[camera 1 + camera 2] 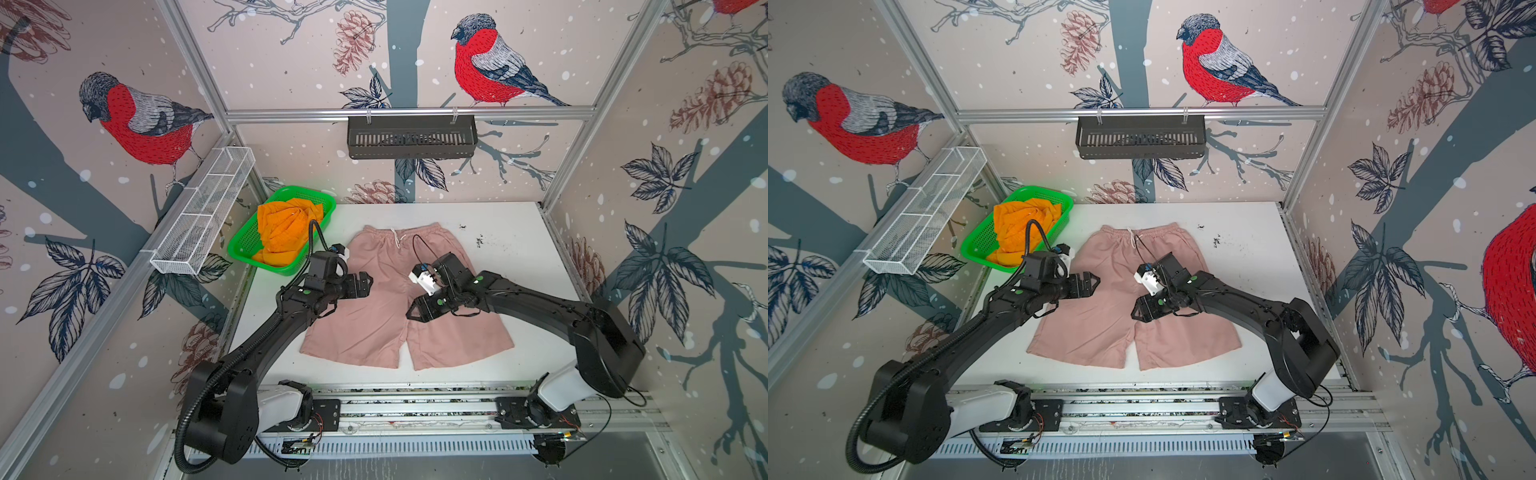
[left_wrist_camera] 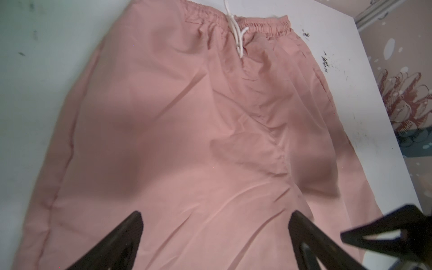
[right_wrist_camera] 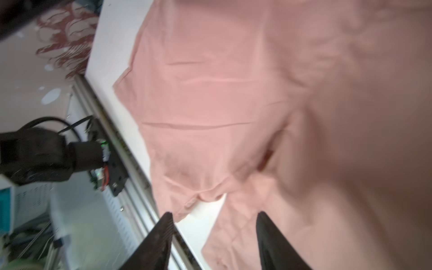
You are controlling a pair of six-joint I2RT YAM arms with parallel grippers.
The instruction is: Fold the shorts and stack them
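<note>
The dusty pink shorts (image 1: 365, 332) (image 1: 1092, 332) lie spread flat on the white table (image 1: 528, 257), waistband and white drawstring (image 2: 237, 32) at the far side, both legs toward the front. My left gripper (image 1: 365, 284) (image 2: 216, 214) hovers open over their left hip, nothing between its fingers. My right gripper (image 1: 411, 311) (image 3: 214, 214) hangs open above the crotch, where the two legs part, and holds nothing. The bright orange shorts (image 1: 282, 232) (image 1: 1013, 228) lie crumpled in the green basket (image 1: 245, 245) at the back left.
A white wire rack (image 1: 203, 212) is fixed to the left wall. A black slotted basket (image 1: 411, 137) hangs on the back rail. Dark specks (image 1: 480, 241) mark the table at the right of the waistband. The arms' base rail (image 1: 415, 403) runs along the front edge.
</note>
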